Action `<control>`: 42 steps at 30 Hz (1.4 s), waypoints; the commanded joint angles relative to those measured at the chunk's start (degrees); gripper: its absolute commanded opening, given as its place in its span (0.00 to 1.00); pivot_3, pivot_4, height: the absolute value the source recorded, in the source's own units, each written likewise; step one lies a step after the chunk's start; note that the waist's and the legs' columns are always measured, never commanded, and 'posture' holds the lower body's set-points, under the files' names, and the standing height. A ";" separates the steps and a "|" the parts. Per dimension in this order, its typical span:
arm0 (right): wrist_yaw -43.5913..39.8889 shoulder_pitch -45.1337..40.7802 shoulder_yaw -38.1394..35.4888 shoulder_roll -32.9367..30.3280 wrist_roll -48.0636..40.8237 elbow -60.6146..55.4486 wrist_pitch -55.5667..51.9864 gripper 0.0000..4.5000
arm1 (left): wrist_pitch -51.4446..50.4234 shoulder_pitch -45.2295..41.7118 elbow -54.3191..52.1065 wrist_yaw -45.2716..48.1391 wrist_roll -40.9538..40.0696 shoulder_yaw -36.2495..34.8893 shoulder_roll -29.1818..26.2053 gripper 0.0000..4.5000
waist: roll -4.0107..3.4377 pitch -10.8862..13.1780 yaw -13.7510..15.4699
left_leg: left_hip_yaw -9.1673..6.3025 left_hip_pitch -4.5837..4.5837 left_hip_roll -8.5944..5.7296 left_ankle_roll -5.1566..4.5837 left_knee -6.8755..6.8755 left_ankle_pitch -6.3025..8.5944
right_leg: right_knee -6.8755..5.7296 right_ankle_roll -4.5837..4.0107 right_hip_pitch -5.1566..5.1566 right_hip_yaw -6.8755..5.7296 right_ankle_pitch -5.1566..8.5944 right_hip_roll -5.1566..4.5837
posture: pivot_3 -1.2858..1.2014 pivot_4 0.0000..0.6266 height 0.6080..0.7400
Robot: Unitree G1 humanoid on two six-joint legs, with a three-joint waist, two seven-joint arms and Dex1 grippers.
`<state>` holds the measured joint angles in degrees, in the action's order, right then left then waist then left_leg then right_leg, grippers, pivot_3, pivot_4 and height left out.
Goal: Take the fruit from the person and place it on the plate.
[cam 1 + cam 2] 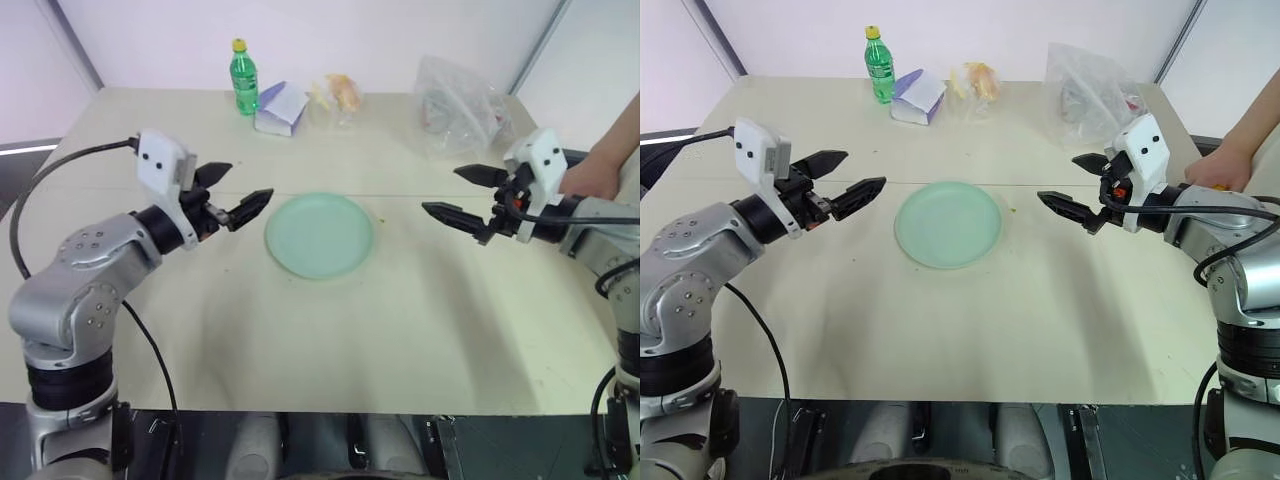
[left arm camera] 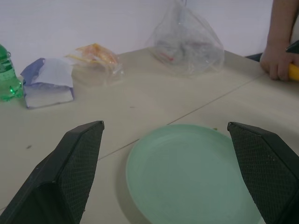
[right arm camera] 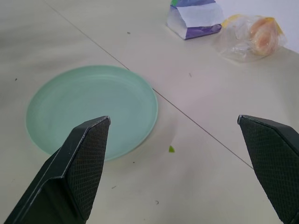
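Note:
The pale green plate (image 1: 320,235) lies empty at the middle of the table. My left gripper (image 1: 251,180) hovers open just left of it, pointing at it. On the other side my right gripper (image 1: 440,189) is also open, pointing at the plate from the right. Nothing is between either pair of fingers. A person's hand (image 1: 595,175) rests on the table at the far right, behind my right wrist. It covers the fruit (image 2: 293,71), of which just a yellow end shows in the left wrist view.
Along the table's far edge stand a green bottle (image 1: 244,77), a purple-and-white packet (image 1: 280,108), wrapped snacks (image 1: 338,95) and a crumpled clear plastic bag (image 1: 462,105). A seam runs across the tabletop behind the plate.

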<state>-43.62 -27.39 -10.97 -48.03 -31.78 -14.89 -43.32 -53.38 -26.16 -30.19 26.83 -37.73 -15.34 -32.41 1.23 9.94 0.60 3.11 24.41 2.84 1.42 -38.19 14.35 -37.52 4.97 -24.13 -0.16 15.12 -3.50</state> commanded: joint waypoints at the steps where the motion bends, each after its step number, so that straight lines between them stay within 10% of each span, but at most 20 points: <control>1: 0.79 -0.79 -1.07 0.61 -0.12 -1.36 1.22 1.00 | 2.28 0.19 -3.31 -1.17 -0.31 -0.35 0.15 0.98 | 0.00 0.00 -0.02 | 0.00 0.00 0.00 0.00 0.00 0.00 | 0.00 0.00 0.00 0.00 0.00 0.00 | 0.52 0.24 0.93; 42: 0.53 1.81 -3.63 -1.31 -1.99 -3.85 -0.13 1.00 | 5.16 0.14 -1.71 -0.82 -4.23 -0.14 -3.93 0.98 | 0.00 0.00 -0.01 | 0.00 0.00 0.00 0.00 0.01 0.00 | 0.02 -0.01 0.00 0.00 0.00 0.00 | 0.52 0.24 0.93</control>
<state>-42.86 -25.23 -12.30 -48.49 -32.89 -17.15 -43.92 -49.17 -25.53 -30.39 25.92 -41.32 -14.27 -35.76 1.23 9.94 0.59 3.11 24.41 2.84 1.42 -38.18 14.35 -37.49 4.97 -24.14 -0.16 15.12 -3.50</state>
